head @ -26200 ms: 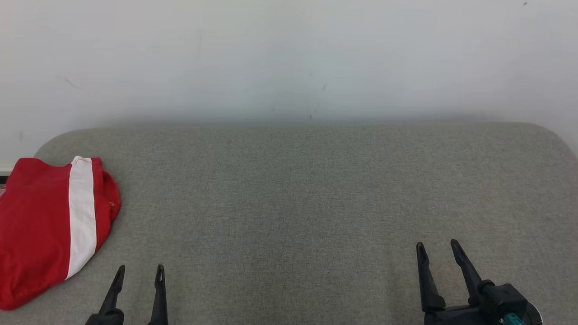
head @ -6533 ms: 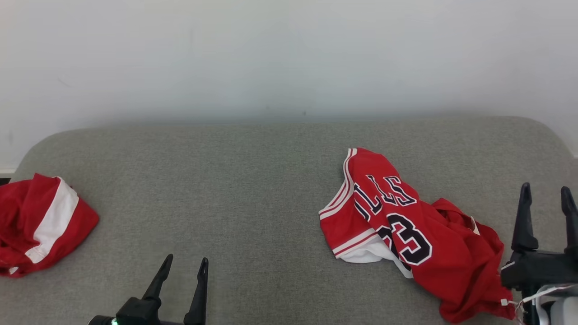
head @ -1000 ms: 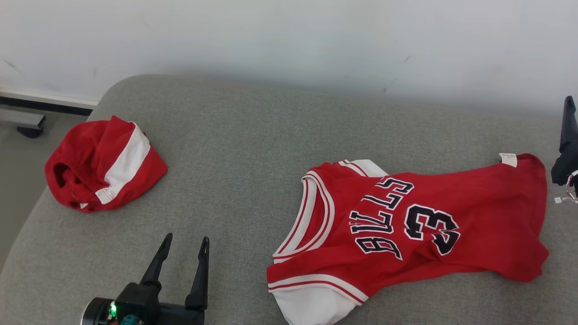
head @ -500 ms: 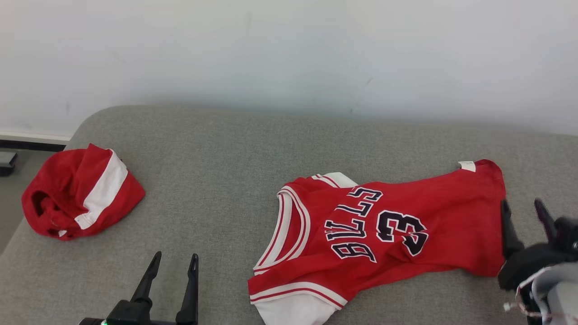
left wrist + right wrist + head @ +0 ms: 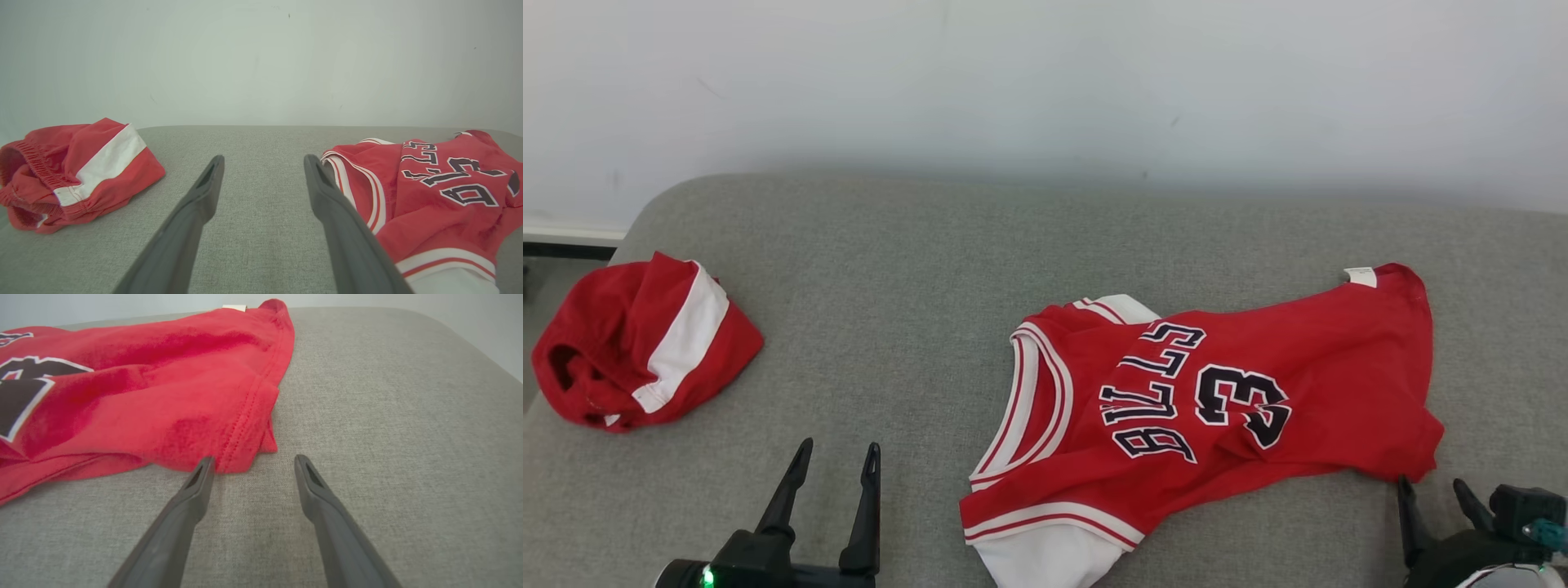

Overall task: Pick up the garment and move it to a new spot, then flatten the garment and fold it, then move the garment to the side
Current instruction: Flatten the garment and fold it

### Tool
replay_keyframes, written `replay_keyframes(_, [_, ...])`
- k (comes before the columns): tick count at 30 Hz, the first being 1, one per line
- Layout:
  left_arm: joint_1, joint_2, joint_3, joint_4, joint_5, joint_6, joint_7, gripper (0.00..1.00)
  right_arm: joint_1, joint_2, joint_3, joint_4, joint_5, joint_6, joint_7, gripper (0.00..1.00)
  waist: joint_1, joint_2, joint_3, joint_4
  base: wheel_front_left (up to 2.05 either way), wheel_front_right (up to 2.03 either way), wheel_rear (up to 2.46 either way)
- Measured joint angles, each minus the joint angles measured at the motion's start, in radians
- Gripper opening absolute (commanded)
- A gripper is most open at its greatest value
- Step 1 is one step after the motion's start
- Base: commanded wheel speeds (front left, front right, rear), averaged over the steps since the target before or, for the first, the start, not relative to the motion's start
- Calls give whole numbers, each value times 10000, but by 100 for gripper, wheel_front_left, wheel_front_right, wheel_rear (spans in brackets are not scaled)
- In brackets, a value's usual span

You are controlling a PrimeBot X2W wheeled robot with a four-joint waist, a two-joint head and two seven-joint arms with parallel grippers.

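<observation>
Both spread jaws flank jersey [image 5: 1339, 367], right nearer hem.

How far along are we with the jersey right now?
Looks done: the jersey lies spread out on the grey cushion, lettering up. In hand: nothing; the left gripper and right gripper are both open, the right one near the creased hem corner. Left: smoothing those wrinkles, folding, and moving it aside, perhaps by the bunched red shorts.
</observation>
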Motion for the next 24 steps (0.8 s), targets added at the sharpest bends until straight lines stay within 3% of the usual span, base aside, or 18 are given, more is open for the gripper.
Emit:
replay_keyframes(5, [-90,-13,-2,81,67,-77,0,100,-506,136,107,757,-58,0,67,100,1,0,102,204,0,0,0])
replay_keyframes(6, [-91,-15,8,88,73,-79,0,100,-610,157,146,915,-58,0,65,41,1,0,110,238,0,0,0])
replay_keyframes(7, [-94,-15,17,100,84,-81,0,100,-715,180,192,1060,-58,0,40,6,1,0,116,268,0,0,0])
replay_keyframes(8, [-98,-15,38,119,90,-86,0,100,-802,192,224,1185,-58,0,-31,0,1,0,116,292,0,0,0])
replay_keyframes(16, [7,-65,247,221,113,-84,0,100,-1087,197,529,1480,376,0,-531,0,1,0,-172,252,0,0,0])
replay_keyframes(20, [327,-52,608,219,73,-15,0,100,-696,-73,1018,8,708,0,-633,0,1,0,-429,0,0,0,0])
replay_keyframes(24, [544,-61,832,111,63,13,0,100,146,-366,905,-1969,1093,0,-33,0,0,0,-594,-264,0,0,0])
